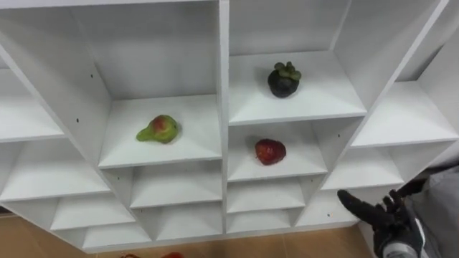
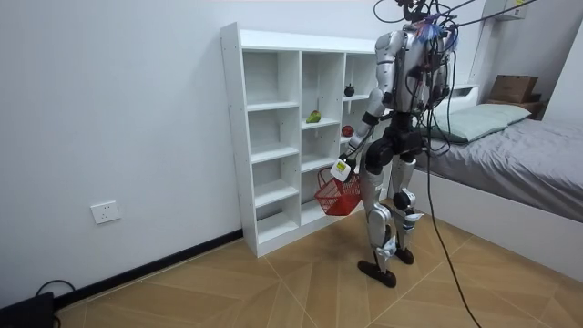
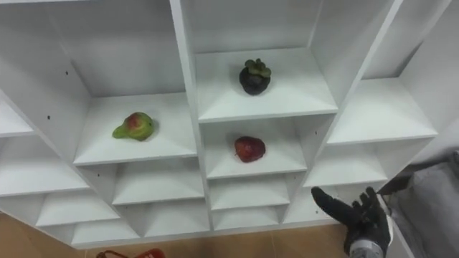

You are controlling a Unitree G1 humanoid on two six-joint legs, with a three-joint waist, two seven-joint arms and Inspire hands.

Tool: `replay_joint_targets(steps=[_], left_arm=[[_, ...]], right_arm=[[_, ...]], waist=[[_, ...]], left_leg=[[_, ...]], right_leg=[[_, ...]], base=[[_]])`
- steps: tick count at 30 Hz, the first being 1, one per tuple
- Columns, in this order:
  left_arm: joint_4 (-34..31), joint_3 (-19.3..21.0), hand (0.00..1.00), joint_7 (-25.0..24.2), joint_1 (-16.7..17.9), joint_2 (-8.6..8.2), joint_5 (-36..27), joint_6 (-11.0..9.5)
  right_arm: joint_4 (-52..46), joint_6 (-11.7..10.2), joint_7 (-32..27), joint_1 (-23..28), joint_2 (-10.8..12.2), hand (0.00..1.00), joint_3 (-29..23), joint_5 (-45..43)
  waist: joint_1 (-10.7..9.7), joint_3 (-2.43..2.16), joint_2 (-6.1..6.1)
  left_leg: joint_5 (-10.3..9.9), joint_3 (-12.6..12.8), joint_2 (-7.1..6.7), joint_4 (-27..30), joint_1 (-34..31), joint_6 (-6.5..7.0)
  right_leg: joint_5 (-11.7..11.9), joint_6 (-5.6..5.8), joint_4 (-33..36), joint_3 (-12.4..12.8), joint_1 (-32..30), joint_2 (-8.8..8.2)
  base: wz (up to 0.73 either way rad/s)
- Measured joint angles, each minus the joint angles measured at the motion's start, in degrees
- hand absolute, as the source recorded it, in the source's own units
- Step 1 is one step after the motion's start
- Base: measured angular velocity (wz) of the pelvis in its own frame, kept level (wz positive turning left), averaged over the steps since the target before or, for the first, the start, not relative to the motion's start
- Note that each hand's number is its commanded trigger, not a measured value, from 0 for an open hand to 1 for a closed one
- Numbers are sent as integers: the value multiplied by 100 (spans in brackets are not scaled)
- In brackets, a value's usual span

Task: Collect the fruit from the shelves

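Low by the closet's [image 1: 224, 107] right edge, your right hand [image 1: 389, 221] is open.
Pear [image 1: 159, 130], dark fruit [image 1: 284, 80], red fruit [image 1: 270, 151] in middle cubbies; left hand [image 2: 343, 169] clamps basket [image 2: 338, 195].

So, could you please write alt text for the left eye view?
A white closet of open compartments holds three fruits: a green-red pear at left, a dark mangosteen upper centre, a red fruit just below it. The robot's right hand, open, shows at lower right; a red basket peeks in at the bottom edge.

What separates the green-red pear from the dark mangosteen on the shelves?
A white upright divider stands between the pear and the mangosteen, in both eye views.
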Motion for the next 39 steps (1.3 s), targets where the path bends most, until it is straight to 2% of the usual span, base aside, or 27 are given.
replay_joint_targets(steps=[4, 11, 22, 26, 34, 39], left_arm=[[11, 2, 100, 8, 25, 11, -21, 0], [-36, 15, 100, -127, 96, 17, -29, 1], [-1, 138, 100, -125, 102, -2, 232, -72], [15, 137, 100, -127, 104, -6, 227, -128], [105, 131, 100, -105, 108, -6, 174, -168], [276, 144, 100, -101, 78, 26, 192, -198]], right_arm=[[-477, -110, -267, -15, 5, 0, -6, -65], [-1286, -109, -328, -25, -10, 0, -22, -91], [-2173, -121, -309, -49, -19, 0, -59, -515], [-2378, -121, -319, -244, -19, 0, -59, -516], [-2950, -130, -360, -240, -16, 0, -37, -555], [-3161, -128, -352, -239, -16, 0, 9, -1147]], waist=[[-13, -19, -46], [-87, -22, 38], [85, -14, 27], [80, -14, 30], [72, -33, -8], [82, -35, -23]], left_leg=[[0, 10, 0, -1, 11, 0], [0, 15, 4, 1, 36, 0], [0, 95, 6, -4, 1, 1], [2, 107, 8, -2, -64, 3], [2, 91, 8, 0, -81, 3], [2, 102, 9, 1, -85, 3]], right_leg=[[0, 0, 1, -19, 15, -3], [1, -1, 25, -21, 30, 2], [2, -3, 116, 77, -86, 12], [7, -11, 153, 91, -185, 14], [7, -10, 148, 80, -203, 12], [7, -11, 212, 80, -238, 10]], base=[[2], [0], [-4], [-3], [0], [0]])
